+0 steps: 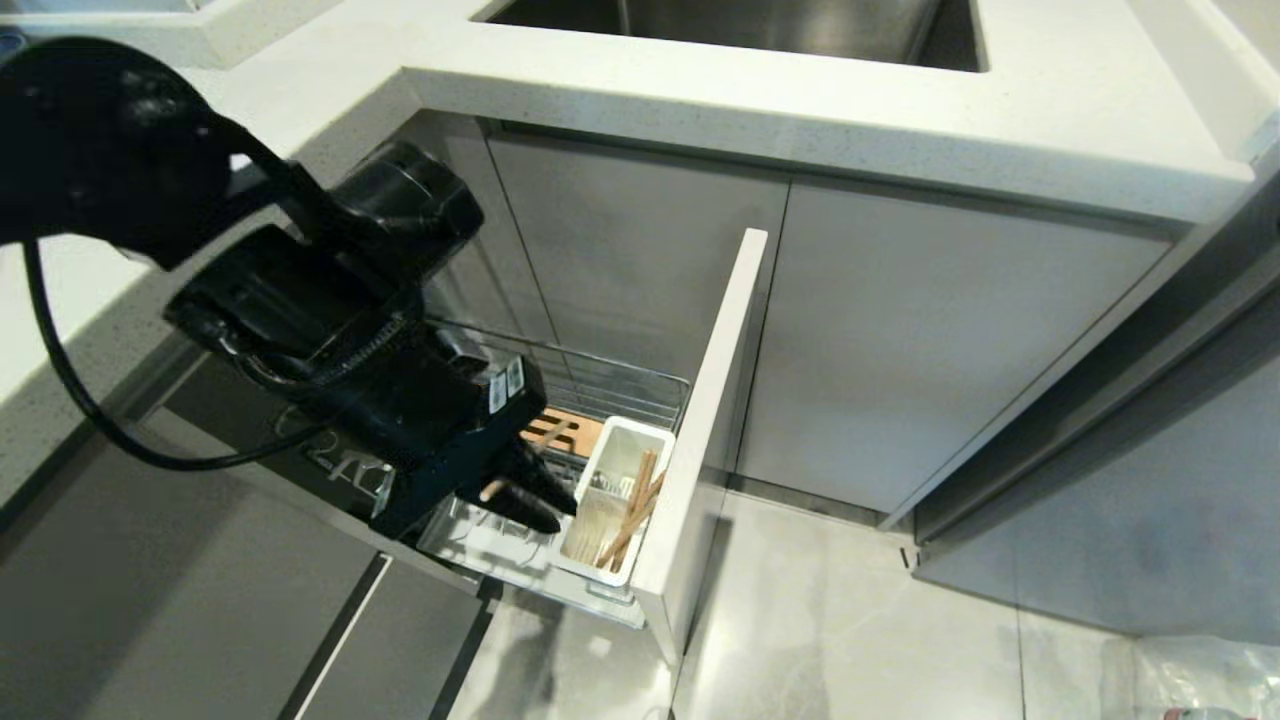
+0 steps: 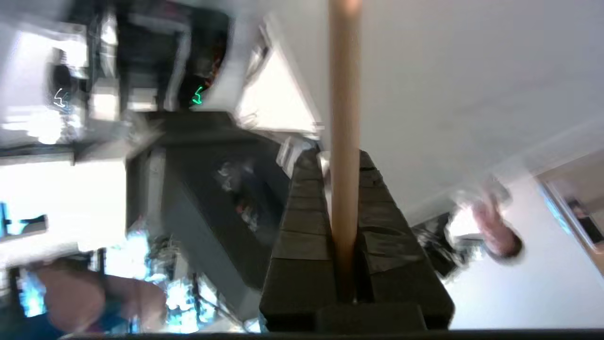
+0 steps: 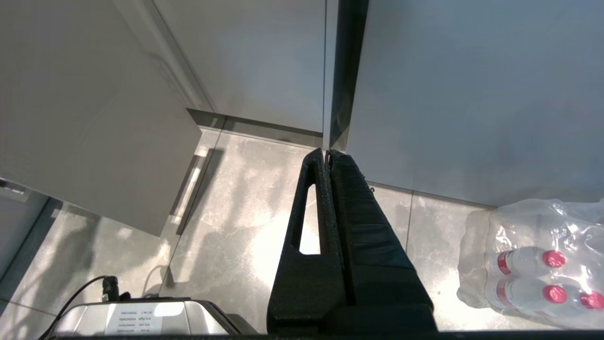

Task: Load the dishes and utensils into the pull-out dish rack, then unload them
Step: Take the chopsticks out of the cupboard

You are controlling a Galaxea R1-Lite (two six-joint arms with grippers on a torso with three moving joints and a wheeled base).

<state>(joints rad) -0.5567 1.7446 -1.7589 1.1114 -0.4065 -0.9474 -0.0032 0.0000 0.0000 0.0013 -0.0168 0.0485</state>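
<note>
Left gripper (image 1: 535, 495) angles down over the pull-out dish rack (image 1: 620, 385), clamped on one chopstick (image 2: 344, 141) that lies crosswise between its fingers. More chopsticks (image 1: 630, 515) stand in the white utensil cup (image 1: 655, 440) just beyond; their count is unclear. Right gripper (image 3: 328, 153) hangs closed, empty, above the floor (image 3: 236, 212).

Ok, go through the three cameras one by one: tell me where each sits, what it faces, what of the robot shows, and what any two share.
Head view: high on the robot, looking down at the chrome wire pull-out dish rack under the white countertop; the black left arm and left gripper show.
Left wrist view: behind the left gripper, shut on a light-wooden chopstick.
Right wrist view: behind the shut right gripper, facing grey cabinet doors and tiled floor.
Shared: head and left wrist views both show the left gripper.
</note>
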